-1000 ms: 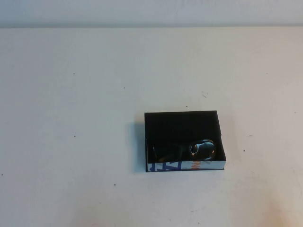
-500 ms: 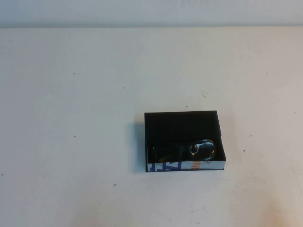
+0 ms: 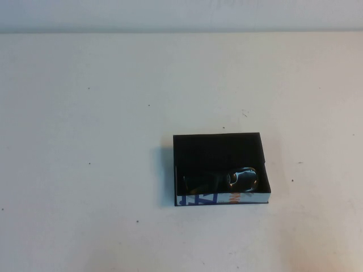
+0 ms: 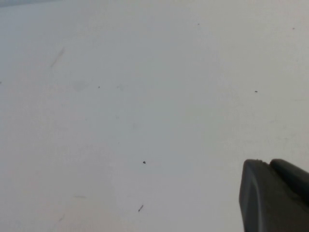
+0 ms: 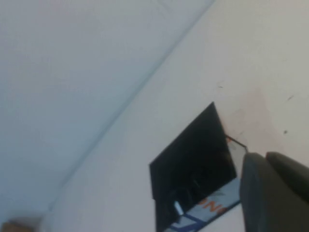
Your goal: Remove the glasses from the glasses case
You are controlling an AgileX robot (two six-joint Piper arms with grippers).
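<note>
The glasses case point(image 3: 218, 148) is a shallow black open box with a white front edge and blue lettering, lying right of the table's middle. The dark glasses point(image 3: 243, 178) lie inside it along the front edge, one greyish lens showing. Neither arm shows in the high view. In the right wrist view my right gripper point(image 5: 264, 157) is shut and empty, held above the table beside the case point(image 5: 193, 150), with the glasses point(image 5: 177, 208) dimly seen inside. In the left wrist view my left gripper point(image 4: 268, 163) is shut and empty over bare table.
The white table point(image 3: 102, 141) has small dark specks. Its far edge meets a pale wall point(image 3: 181, 14). A tan corner point(image 5: 14, 226) shows at the edge of the right wrist view.
</note>
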